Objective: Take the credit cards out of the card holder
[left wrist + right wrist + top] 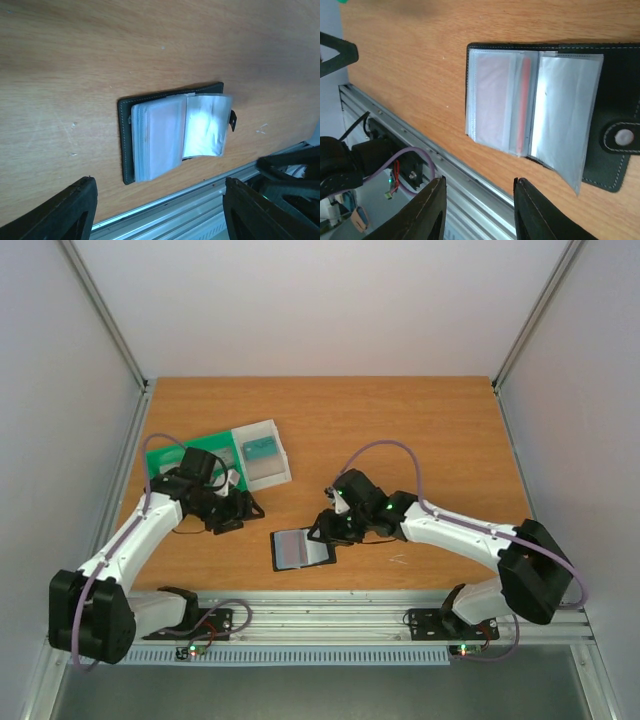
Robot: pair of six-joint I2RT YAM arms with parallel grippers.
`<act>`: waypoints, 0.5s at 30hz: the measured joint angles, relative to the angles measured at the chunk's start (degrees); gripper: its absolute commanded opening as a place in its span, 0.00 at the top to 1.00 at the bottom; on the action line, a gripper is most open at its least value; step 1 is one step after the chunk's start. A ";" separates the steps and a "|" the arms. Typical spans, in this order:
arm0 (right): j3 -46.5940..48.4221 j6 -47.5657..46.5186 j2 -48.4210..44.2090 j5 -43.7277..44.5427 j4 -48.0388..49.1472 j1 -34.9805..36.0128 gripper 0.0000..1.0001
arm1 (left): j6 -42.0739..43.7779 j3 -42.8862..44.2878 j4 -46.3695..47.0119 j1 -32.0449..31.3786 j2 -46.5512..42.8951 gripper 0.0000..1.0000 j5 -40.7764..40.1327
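- Two sets of jaws, both empty. The left jaws stand wide apart, and the right jaws are narrower but still parted, with nothing between them.
- Both are apart from the one card holder (300, 550). The left jaws are well off its left side, and the right jaws are close by its far right corner.
- The card holder lies opened flat on the desk (400, 430), just inside the near edge and left of the middle, with its one snap tab (622, 137) sticking out.
- One whitish-pink card (492, 95) shows through its clear sleeves. How many lie beneath it cannot be told.
- One green tray (212, 443) and one clear box (272, 470) sit side by side towards the far left corner. One teal card (260, 448) is in the box.
- Bare wood runs from the holder to the far and right edges, and a metal rail (330, 615) borders the near edge.
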 measured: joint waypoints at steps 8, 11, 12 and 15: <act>0.37 0.57 8.02 1.60 5.03 2.97 0.65 | -5.53 -6.47 6.99 -2.38 -4.63 0.33 1.70; 0.92 0.76 11.52 1.75 6.80 3.39 0.65 | -7.50 -9.31 9.77 -2.38 -5.33 0.34 2.29; 1.03 0.81 12.52 1.79 7.30 3.43 0.65 | -8.04 -10.10 10.49 -2.38 -5.33 0.34 2.47; 1.09 0.90 15.15 1.81 8.63 3.54 0.66 | -9.53 -12.07 12.83 -2.38 -5.38 0.35 3.08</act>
